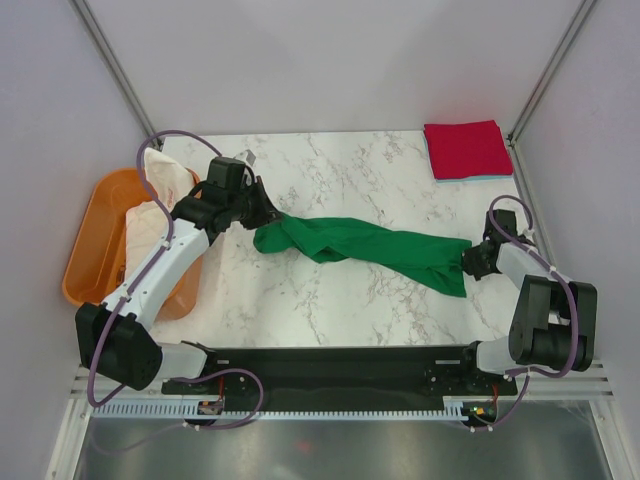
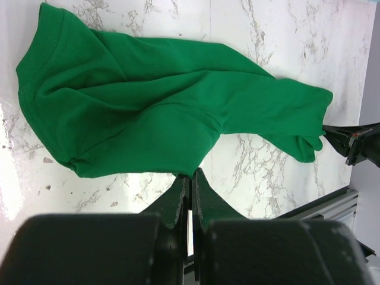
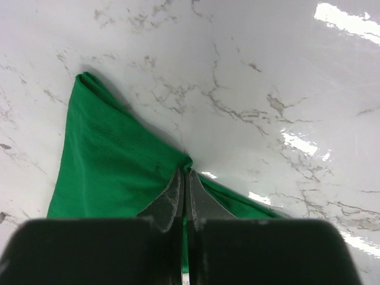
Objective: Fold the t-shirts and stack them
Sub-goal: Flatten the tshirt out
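Across the worktop (image 1: 330,295), a stretched t-shirt (image 1: 370,245) between left tool (image 1: 262,215) and right tool (image 1: 468,262); at far right corner, folded t-shirts (image 1: 467,148); at left edge, a tub (image 1: 90,250) with loose t-shirt (image 1: 165,175) inside.

blocked: orange tub (image 1: 92,240) left edge, red t-shirt (image 1: 467,148) far-right corner, green t-shirt (image 1: 370,245) across middle | open: table (image 1: 340,160) far centre

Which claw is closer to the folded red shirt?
Right. The right claw grips the green shirt at the end nearest the red shirt; the left claw grips its far end.
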You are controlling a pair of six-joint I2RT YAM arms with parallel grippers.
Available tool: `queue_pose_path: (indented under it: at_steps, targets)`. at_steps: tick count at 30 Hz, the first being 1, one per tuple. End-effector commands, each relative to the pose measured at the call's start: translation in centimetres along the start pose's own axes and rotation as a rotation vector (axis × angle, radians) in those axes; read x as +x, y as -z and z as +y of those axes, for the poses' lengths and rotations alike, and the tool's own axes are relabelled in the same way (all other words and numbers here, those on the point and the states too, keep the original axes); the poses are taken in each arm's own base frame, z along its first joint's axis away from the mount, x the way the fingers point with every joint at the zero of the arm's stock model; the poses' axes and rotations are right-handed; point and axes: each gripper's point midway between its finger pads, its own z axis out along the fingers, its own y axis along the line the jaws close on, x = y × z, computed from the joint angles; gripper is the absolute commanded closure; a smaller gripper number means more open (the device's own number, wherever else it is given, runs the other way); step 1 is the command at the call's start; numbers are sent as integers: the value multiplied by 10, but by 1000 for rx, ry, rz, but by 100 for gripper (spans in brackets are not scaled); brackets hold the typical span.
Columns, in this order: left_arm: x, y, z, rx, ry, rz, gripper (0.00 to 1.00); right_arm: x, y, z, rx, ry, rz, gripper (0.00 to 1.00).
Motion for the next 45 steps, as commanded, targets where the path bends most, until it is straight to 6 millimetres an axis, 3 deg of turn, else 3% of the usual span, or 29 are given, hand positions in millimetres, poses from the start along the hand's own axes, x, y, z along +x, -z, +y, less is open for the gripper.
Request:
queue_pose_path:
  at_steps: [1, 5, 7, 11, 12, 13, 14, 15, 16, 17, 19, 20, 21, 23, 24, 26, 27, 28, 31, 34, 38, 45]
  targets:
    - [-11, 3, -6, 25, -34, -50, 98, -18, 5, 10, -28, 14, -75, 100]
    - [-34, 12, -18, 35, -41, -111, 98, -48, 31, 24, -48, 68, -189, 100]
    - [-51, 21, -28, 46, -47, -160, 98, -67, 57, 42, -89, 120, -245, 100]
    - [-117, 69, -78, 137, -68, -350, 98, -96, 114, 89, -216, 232, -316, 100]
    - [-129, 81, -88, 158, -71, -388, 98, -106, 143, 114, -299, 249, -334, 100]
    - [-154, 110, -109, 204, -82, -472, 98, -111, 162, 126, -347, 283, -351, 100]
    - [-165, 122, -119, 225, -87, -510, 98, -124, 202, 149, -438, 284, -397, 100]
    - [-176, 137, -128, 247, -94, -551, 98, -127, 226, 162, -505, 300, -410, 100]
    - [-195, 170, -145, 286, -104, -638, 98, -131, 251, 172, -562, 319, -439, 100]
    - [-201, 186, -151, 304, -104, -675, 98, -143, 296, 186, -649, 314, -502, 100]
    - [-213, 229, -164, 346, -98, -770, 98, -147, 342, 195, -749, 315, -548, 100]
    - [-212, 252, -168, 370, -99, -806, 98, -150, 374, 198, -811, 307, -586, 100]
    - [-212, 266, -171, 389, -95, -831, 98, -148, 389, 197, -848, 308, -594, 100]
    - [-202, 293, -175, 437, -92, -854, 98, -138, 427, 187, -933, 317, -607, 100]
    - [-190, 322, -179, 489, -100, -877, 98, -132, 448, 174, -973, 317, -630, 100]
    - [-176, 340, -178, 523, -100, -886, 98, -126, 463, 154, -980, 310, -648, 100]
    - [-162, 371, -177, 566, -101, -921, 98, -123, 473, 144, -990, 302, -664, 100]
    - [-154, 377, -175, 579, -106, -921, 98, -117, 492, 125, -1019, 289, -699, 100]
    - [-129, 419, -171, 641, -121, -971, 98, -110, 523, 88, -1044, 253, -767, 100]
    - [-115, 439, -168, 667, -142, -998, 98, -106, 541, 65, -1053, 230, -807, 100]
    - [-119, 427, -168, 636, -178, -989, 98, -110, 544, 67, -1039, 230, -813, 100]
    - [-142, 365, -172, 553, -228, -895, 98, -122, 501, 103, -940, 297, -746, 100]
